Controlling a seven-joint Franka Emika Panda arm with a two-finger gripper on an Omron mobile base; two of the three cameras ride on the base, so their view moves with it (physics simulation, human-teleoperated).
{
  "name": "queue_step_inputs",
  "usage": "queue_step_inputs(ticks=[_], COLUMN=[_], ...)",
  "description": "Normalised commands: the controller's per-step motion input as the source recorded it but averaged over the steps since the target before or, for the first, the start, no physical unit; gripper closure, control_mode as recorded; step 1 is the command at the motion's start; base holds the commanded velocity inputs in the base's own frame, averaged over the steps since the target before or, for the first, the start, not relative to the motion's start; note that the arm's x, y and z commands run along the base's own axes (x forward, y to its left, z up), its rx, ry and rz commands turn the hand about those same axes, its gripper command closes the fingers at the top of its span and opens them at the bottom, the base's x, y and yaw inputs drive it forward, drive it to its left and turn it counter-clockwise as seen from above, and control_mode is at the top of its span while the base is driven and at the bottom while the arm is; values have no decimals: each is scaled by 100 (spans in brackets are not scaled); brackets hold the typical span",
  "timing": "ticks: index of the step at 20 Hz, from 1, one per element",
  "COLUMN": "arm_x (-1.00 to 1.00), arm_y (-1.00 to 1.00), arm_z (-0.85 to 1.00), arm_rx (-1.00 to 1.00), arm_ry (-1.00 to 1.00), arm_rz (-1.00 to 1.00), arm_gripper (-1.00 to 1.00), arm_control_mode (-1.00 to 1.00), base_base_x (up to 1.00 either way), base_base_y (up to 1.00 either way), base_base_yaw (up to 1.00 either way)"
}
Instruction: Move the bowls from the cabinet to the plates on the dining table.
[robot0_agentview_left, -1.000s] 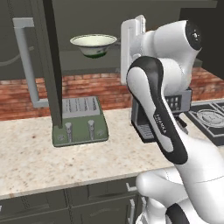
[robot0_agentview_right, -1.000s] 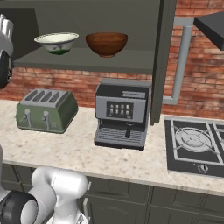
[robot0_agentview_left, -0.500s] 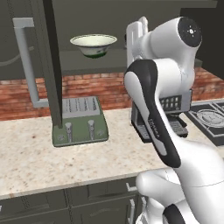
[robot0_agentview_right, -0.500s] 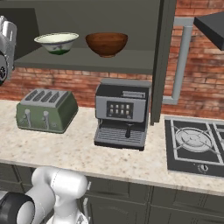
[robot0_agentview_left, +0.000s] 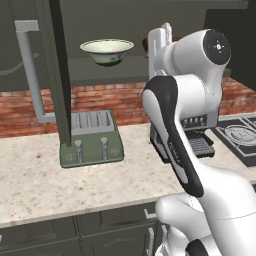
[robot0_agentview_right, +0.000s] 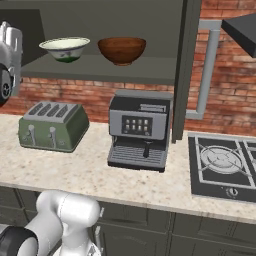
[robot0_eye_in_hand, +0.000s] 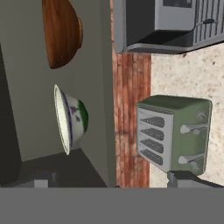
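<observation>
On cabinet shelf (robot0_agentview_right: 100, 67): 2 bowls, 1 cream (robot0_agentview_right: 64, 48), 1 brown (robot0_agentview_right: 121, 50); hand (robot0_eye_in_hand: 113, 179) spread apart, empty.

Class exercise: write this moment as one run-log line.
stage: approach | gripper: open, empty | cream-white bowl, reddish-brown bowl: on cabinet shelf | delivered: none

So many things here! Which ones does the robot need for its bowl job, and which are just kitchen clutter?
Part of the job:
- cream bowl
- reddish-brown bowl
- open cabinet, where both bowls sit on the shelf

Just lying about:
- green toaster
- coffee machine
- stove burner
- counter
</observation>
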Motion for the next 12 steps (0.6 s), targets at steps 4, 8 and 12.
queue_step_inputs(ticks=[4,8,12], arm_x=[35,31,13], arm_y=[-7,-14,-10], arm_z=[-5,0,15], arm_rx=[0,0,-2], arm_ry=[-1,1,1], arm_rz=[8,10,7], arm_gripper=[-100,-100,-100], arm_control_mode=[-100,-100,-100], base_base_x=[0,0,0], base_base_y=[0,0,0], base_base_yaw=[0,0,0])
